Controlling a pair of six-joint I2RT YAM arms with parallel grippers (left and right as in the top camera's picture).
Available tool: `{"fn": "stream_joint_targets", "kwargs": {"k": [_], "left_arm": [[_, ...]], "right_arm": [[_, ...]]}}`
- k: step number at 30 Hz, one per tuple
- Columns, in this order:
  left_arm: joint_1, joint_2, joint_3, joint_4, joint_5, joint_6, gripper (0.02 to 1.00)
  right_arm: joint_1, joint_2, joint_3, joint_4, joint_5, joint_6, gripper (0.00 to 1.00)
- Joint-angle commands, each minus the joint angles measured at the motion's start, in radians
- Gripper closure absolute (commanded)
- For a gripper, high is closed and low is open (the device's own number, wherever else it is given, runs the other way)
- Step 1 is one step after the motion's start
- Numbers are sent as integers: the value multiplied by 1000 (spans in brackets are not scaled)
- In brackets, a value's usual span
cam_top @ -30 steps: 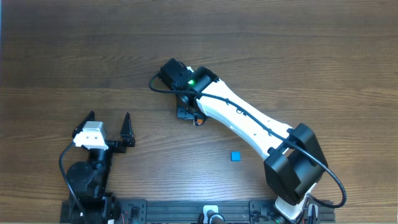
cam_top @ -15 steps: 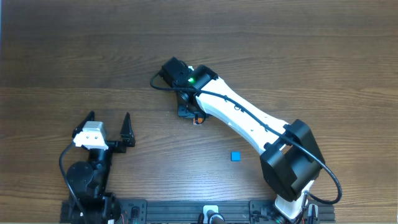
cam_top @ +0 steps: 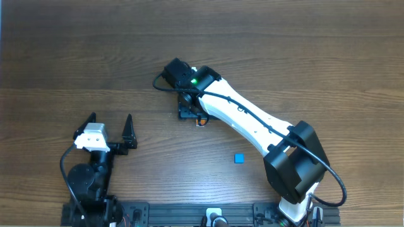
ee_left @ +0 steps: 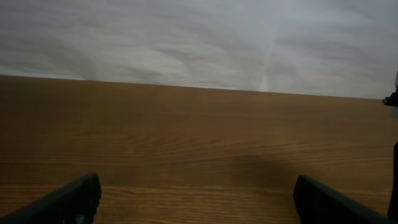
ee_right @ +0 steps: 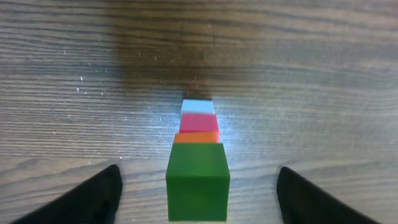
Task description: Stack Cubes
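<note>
I am holding the right arm (cam_top: 252, 123) stretched across toward the middle of the table (cam_top: 303, 50), and its right jaws are hanging spread wide, gripping nothing. In the right wrist view the green cube (ee_right: 198, 180) is sitting squarely between the two jaws, apart from both, with table showing on each side. It is topping a stack: under it I am seeing an orange cube (ee_right: 199, 137), a red cube (ee_right: 199, 122) and a pale cube (ee_right: 198, 107) on the table. I am judging that the jaws are being kept this wide so that neither one brushes the green cube and tips the column.

The blue cube (cam_top: 238, 158) is lying alone on the table, nearer to the arm bases and to the right of the stack, well apart from it and from either arm's jaws. I am judging it to be the one cube not yet stacked, so the task is looking well along but unfinished.

The left jaws are resting near the left arm's base, far left of the stack, also wide open and empty. I am reading that as parking it out of the right arm's way.
</note>
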Motion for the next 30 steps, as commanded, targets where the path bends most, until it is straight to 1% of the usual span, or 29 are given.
{"fn": "stream_joint_targets", "kwargs": {"k": [1,2,12,16,18,21,23,25,28,29,30], "left_arm": [[7,-7,-7,0,6,14,20],[7,-7,-7,0,6,14,18],[7,-7,-7,0,6,15,18],[7,-7,-7,0,6,14,18],[7,-7,-7,0,6,14,18],[7,-7,-7,0,6,14,18],[7,-7,-7,0,6,14,18],[7,-7,-7,0,6,14,18],[7,-7,-7,0,6,14,18],[7,-7,-7,0,6,14,18],[7,-7,-7,0,6,14,18]], "right_arm": [[-5,13,5,0,12,0,64],[-5,13,5,0,12,0,9],[-3,-11,6,-24,4,-1,7],[9,-93,6,-68,-29,-54,7],[18,-144,6,-100,-24,-57,9],[53,-264,3,-180,21,-56,9],[77,-369,-43,-248,57,-41,7],[77,-425,-116,-261,58,-10,7],[77,-506,-267,-245,58,59,12],[78,-549,-363,-214,57,87,7],[77,-571,-416,-190,52,91,9]]}}
